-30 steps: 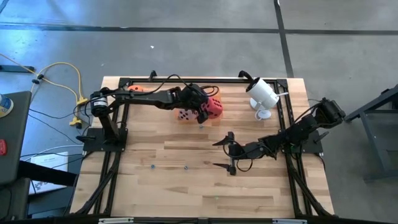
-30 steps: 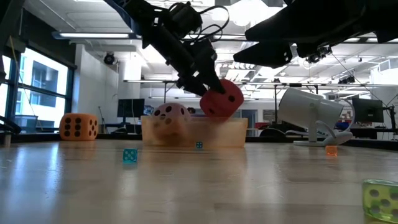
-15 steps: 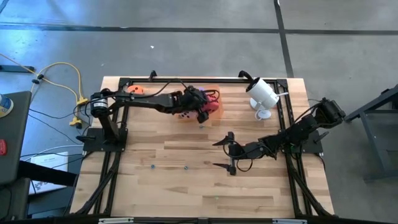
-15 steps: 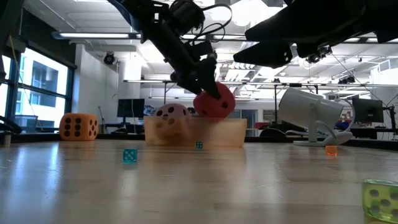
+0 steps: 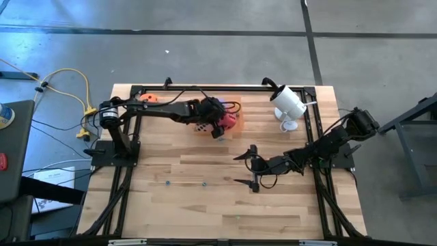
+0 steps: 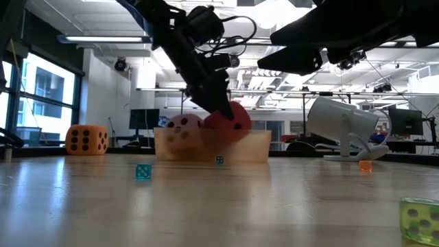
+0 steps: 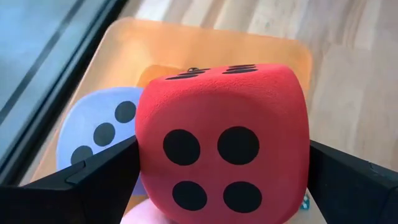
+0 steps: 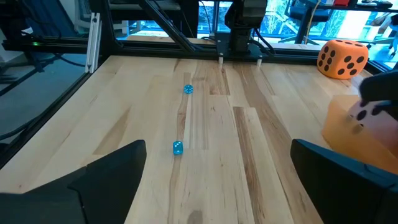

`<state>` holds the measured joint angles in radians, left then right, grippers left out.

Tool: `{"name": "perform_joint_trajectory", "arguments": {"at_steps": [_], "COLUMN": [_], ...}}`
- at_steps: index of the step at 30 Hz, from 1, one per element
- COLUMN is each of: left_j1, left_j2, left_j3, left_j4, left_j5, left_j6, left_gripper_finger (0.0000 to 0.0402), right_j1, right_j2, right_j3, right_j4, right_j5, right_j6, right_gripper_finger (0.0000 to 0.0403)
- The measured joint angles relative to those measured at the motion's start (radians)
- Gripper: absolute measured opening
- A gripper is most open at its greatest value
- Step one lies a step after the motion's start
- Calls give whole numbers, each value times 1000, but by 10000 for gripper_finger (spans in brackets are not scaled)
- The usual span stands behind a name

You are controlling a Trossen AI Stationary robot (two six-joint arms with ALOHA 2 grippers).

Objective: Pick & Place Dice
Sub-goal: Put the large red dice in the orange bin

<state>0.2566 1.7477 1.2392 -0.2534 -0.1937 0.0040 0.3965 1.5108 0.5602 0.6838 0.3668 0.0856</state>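
The red die (image 7: 224, 149) sits in the translucent orange tray (image 7: 186, 43) at the table's far side, on or against the purple die (image 7: 99, 130) and the pink die (image 6: 182, 132). My left gripper (image 7: 224, 174) reaches slanting down over the tray, open, one finger on each side of the red die (image 5: 229, 120). The orange die (image 6: 86, 139) rests on the table at the far left, outside the tray. My right gripper (image 5: 246, 169) hovers open over the table's middle right, with nothing between its fingers. My left gripper's fingers (image 7: 118, 168) stand right beside two opposite sides of the red die; whether they touch it I cannot tell. They come slanting down from the table's left. The die sits high in the tray, its four-pip face toward the wrist.
A white lamp-like device (image 5: 288, 102) stands at the far right. Two small blue dice (image 8: 177, 147) lie on the boards near the middle, a small green die (image 6: 418, 219) at the near edge, and a tiny orange cube (image 6: 365, 165) by the device. Black frame rails edge the table.
My left gripper has sunk toward the tray and turned a little. The red die has gone with it, from above the tray's rim down into the tray beside the pink die.
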Motion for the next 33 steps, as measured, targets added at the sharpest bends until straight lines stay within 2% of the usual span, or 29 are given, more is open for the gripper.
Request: {"name": "perform_joint_trajectory", "arguments": {"at_steps": [7, 16, 18, 23, 25, 27, 31, 33], "left_j1": [-2, -55, -66, -73, -72, -72, -72, -72], "left_j2": [0, 0, 0, 0, 0, 0, 0, 1], "left_j3": [0, 0, 0, 0, 0, 0, 0, 0], "left_j4": [-36, -76, -72, -72, -72, -73, -72, -70], "left_j5": [62, 68, 68, 68, 68, 68, 67, 66], "left_j6": [16, 103, 132, 141, 130, 130, 137, 139], "left_gripper_finger": [397, 397, 397, 397, 397, 397, 397, 397], "right_j1": [0, -7, -28, -139, -199, -264, -382, -419], "right_j2": [0, 0, 0, 0, 0, 0, 9, 36], "right_j3": [0, 0, 0, 0, 0, 0, 2, 14], "right_j4": [0, 0, 4, 18, 20, 34, 79, 91], "right_j5": [0, 10, 62, 339, 383, 338, 98, 30], "right_j6": [0, -1, 3, 83, 120, 149, 151, 151], "right_gripper_finger": [393, 393, 393, 393, 393, 393, 393, 393]}}
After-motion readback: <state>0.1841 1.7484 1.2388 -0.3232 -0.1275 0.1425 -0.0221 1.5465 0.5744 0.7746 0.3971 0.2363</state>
